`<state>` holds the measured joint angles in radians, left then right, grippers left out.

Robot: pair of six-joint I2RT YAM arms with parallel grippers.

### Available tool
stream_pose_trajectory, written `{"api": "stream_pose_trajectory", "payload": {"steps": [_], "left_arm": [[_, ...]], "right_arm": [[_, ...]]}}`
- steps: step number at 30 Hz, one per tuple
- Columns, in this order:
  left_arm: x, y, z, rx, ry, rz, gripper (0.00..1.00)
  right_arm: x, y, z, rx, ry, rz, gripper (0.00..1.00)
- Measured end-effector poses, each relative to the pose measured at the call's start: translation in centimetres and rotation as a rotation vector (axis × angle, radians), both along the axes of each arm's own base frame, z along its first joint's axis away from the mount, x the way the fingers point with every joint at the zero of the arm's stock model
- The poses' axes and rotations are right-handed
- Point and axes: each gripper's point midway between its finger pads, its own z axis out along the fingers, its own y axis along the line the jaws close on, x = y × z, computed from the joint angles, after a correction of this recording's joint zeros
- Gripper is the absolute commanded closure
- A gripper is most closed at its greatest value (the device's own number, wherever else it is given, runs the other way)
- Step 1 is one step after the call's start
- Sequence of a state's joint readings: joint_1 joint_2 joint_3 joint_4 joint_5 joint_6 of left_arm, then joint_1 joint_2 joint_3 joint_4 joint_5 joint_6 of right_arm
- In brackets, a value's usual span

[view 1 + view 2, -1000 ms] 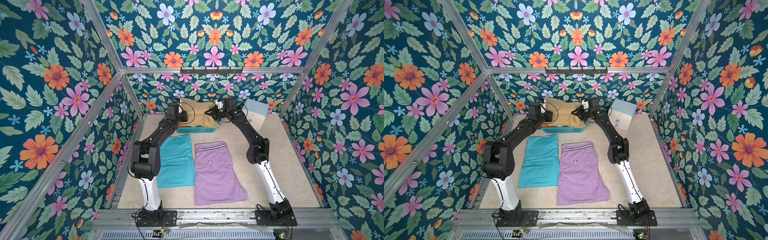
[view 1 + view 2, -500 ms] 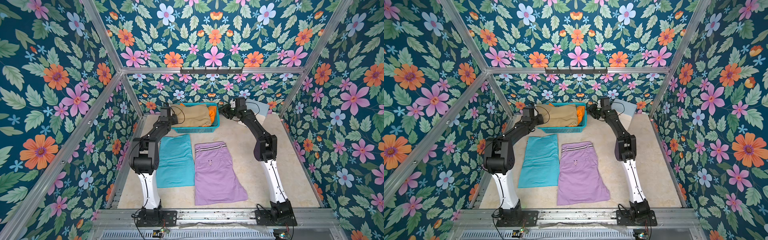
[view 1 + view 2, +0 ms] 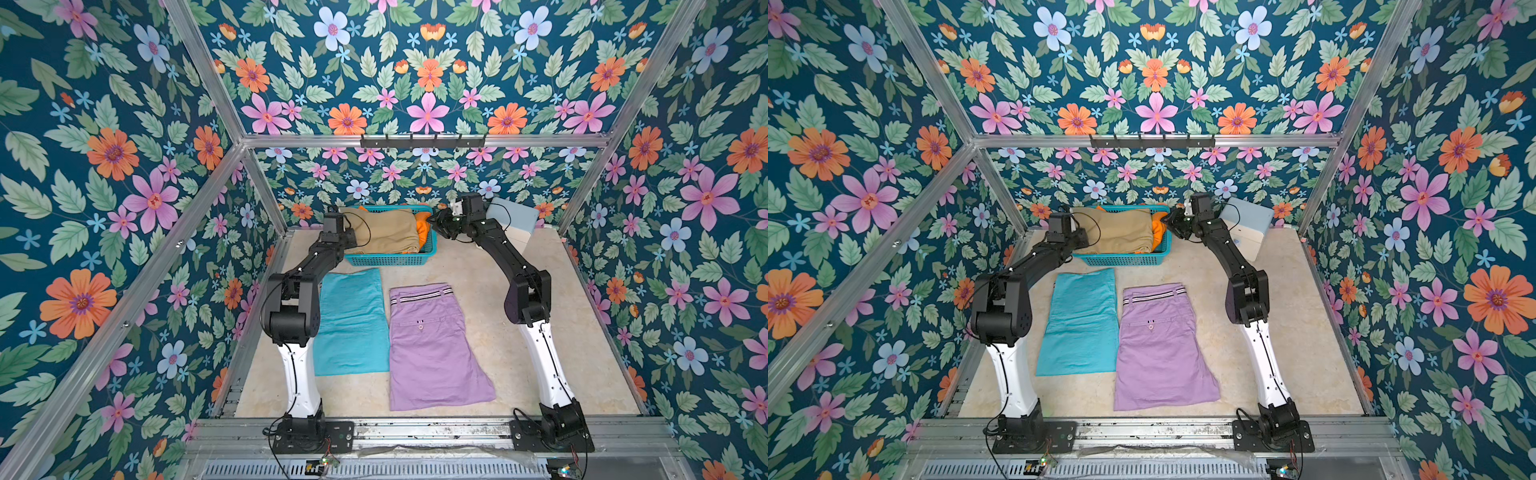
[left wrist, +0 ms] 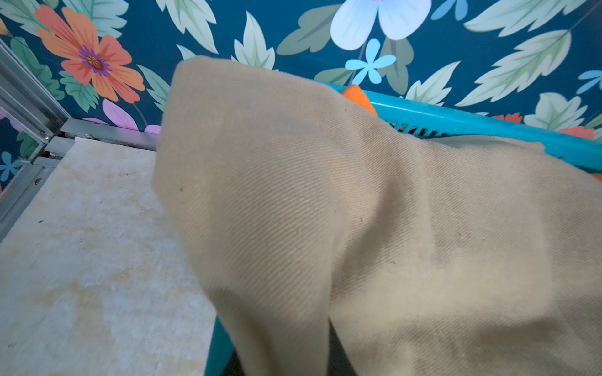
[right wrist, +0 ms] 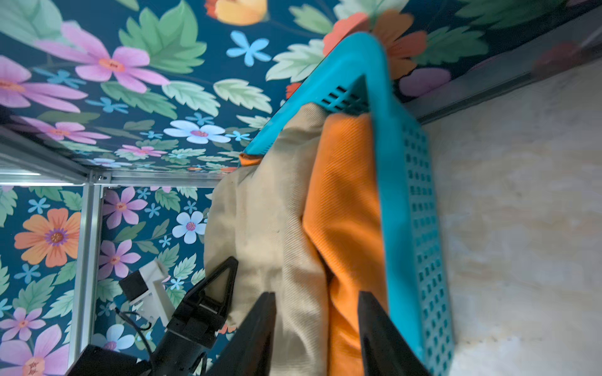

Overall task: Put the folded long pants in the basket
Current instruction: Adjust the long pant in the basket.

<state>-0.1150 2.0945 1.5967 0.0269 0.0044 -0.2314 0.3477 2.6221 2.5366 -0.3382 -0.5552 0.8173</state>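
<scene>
Floral walls box in the beige tabletop point(image 3: 519, 332), with the basket point(image 3: 386, 261) at its far edge. Two pairs are in: the orange pants point(image 3: 424, 230) underneath and the tan pants point(image 3: 384, 228) on top, one corner spilling over the rim. My left gripper point(image 5: 228, 267) looks pinched on that tan corner. My right gripper point(image 5: 316, 294) has its jaws apart, gripping nothing. The turquoise pants point(image 3: 351, 320) and lilac pants point(image 3: 432, 353) lie flat on the table, so I judge the job half done.

Left arm point(image 3: 309, 266) and right arm point(image 3: 513, 259) stretch forward, right fingers point(image 5: 260, 325) parted, left fingers point(image 5: 229, 266) pinched.
</scene>
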Motion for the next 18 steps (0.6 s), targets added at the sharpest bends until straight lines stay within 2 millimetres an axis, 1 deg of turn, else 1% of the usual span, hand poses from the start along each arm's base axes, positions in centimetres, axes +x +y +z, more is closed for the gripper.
{"api": "stream_pose_trajectory", "payload": {"steps": [2, 4, 9, 18], "left_arm": [[0.0, -0.1, 0.0, -0.004, 0.0, -0.002, 1.0], [0.0, -0.1, 0.0, -0.006, 0.001, -0.004, 1.0], [0.0, -0.3, 0.0, -0.009, 0.001, -0.01, 1.0], [0.0, -0.3, 0.0, -0.01, 0.001, -0.011, 1.0]], "right_arm": [[-0.3, 0.8, 0.2, 0.005, 0.0, 0.01, 0.5], [-0.2, 1.3, 0.0, 0.016, 0.003, 0.009, 0.49], [0.0, 2.3, -2.4, 0.021, 0.044, 0.005, 0.48], [-0.4, 4.4, -2.8, 0.077, 0.047, 0.038, 0.5]]}}
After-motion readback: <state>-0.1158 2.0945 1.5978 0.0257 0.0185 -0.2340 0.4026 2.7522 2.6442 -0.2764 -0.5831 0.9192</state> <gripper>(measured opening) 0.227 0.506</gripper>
